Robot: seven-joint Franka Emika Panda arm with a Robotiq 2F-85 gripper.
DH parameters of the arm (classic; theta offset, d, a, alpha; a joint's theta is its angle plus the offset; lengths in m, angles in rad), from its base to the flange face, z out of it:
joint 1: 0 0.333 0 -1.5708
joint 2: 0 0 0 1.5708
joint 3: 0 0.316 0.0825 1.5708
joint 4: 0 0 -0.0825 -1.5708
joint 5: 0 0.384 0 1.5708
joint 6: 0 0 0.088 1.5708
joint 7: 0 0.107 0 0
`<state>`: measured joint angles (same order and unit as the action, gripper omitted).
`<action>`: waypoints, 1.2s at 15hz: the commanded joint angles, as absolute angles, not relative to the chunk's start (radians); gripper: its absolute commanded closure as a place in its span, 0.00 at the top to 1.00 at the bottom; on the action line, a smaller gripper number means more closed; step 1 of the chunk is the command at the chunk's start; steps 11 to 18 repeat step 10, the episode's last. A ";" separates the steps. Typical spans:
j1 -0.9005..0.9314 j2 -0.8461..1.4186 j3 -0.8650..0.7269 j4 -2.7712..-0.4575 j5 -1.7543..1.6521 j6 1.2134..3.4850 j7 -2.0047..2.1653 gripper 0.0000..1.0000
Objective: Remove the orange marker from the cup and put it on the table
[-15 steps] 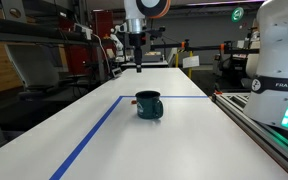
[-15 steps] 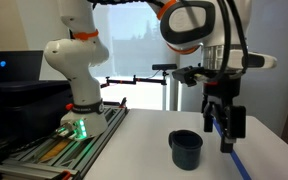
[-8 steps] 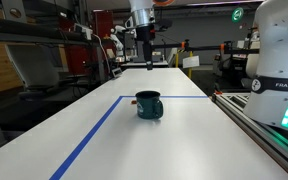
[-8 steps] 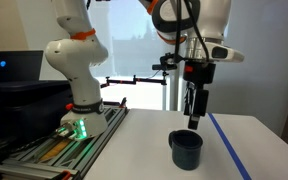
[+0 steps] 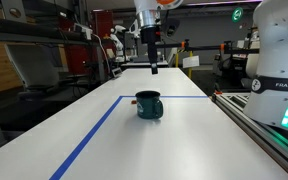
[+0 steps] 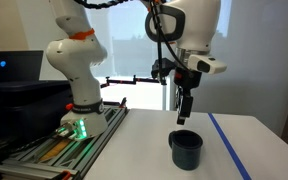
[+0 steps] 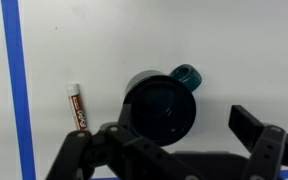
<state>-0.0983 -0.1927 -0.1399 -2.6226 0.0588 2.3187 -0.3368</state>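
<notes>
The cup [image 7: 162, 103] is a dark teal mug seen from above in the wrist view, its handle pointing up and right, and its inside looks dark and empty. It stands on the white table [image 7: 244, 50] in both exterior views [image 5: 149, 104] [image 6: 186, 150]. The orange marker [image 7: 78, 108] lies flat on the table left of the cup, beside a blue tape line [image 7: 14, 80]; it does not show in the exterior views. My gripper [image 7: 184, 135] is open and empty, hovering above the cup [image 5: 153, 65] [image 6: 184, 108].
A second white robot arm [image 6: 76, 70] [image 5: 279, 60] stands on a base with a green light [image 6: 80, 127] at the table's side, next to a rail [image 5: 269, 135]. Blue tape lines [image 5: 94, 135] cross the tabletop. Lab clutter lies beyond the far edge.
My gripper has swung sideways from beside the cup to above it, empty throughout. The cup has not moved.
</notes>
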 commanded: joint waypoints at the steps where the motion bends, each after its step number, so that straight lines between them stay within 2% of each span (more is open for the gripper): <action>1: -0.094 -0.193 -0.145 -2.622 0.058 2.317 -0.338 1.00; 18: -0.091 -0.194 -0.146 -2.622 0.059 2.317 -0.340 1.00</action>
